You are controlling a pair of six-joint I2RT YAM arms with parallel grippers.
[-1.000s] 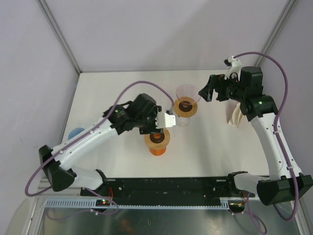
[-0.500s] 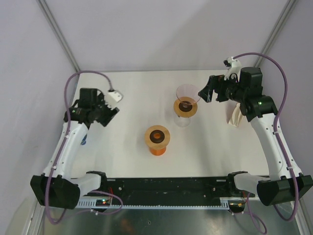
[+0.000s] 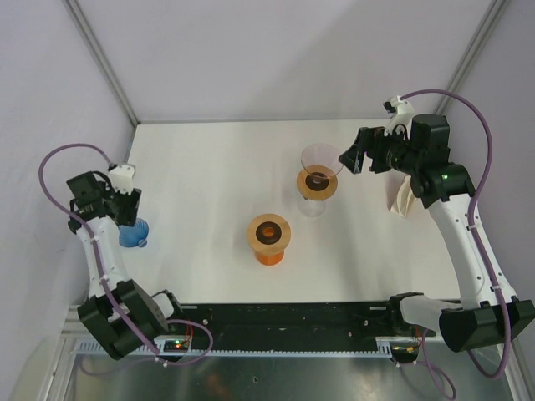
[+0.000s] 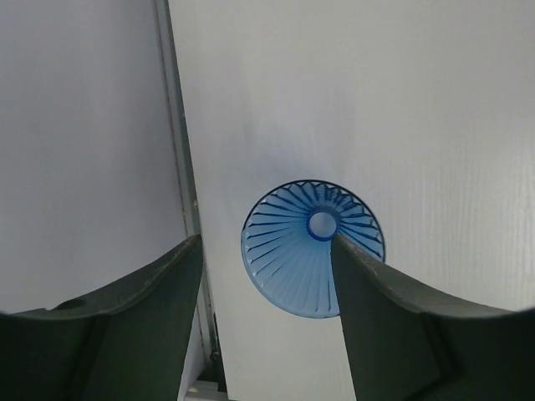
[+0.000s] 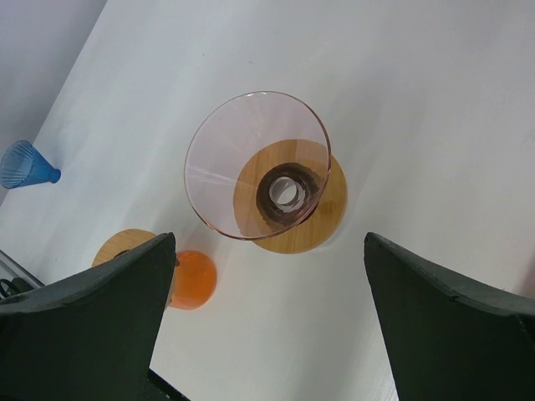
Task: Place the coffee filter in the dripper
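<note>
Looking down from the top camera, I see the pale folded paper coffee filter (image 3: 403, 199) lying on the white desk (image 3: 209, 159) at the right, partly hidden by the right arm and inside none of the drippers.

My right end effector (image 3: 351, 159) hangs at the far right of the desk. Its two dark fingers are spread wide and hold nothing. Through its wrist camera the gap between those fingers (image 5: 269, 238) frames the clear pink glass cone dripper on its round wooden collar (image 5: 255, 163), which stands just left of the fingers in the top view (image 3: 318, 171).

Nearer to me, around the middle of the desk, is the orange dripper with a flat wooden ring (image 3: 268, 238), well apart from the pink one.

My left end effector (image 3: 125, 205) is over at the desk's left edge, partly open and also empty. Its wrist view looks down at a slant between the fingers (image 4: 266, 242) into the ribbed blue translucent dripper (image 4: 288, 267), whose centre hole shows clearly. I cannot tell whether the fingers touch it. The blue dripper (image 3: 132, 234) is close to the metal frame post along that edge.
</note>
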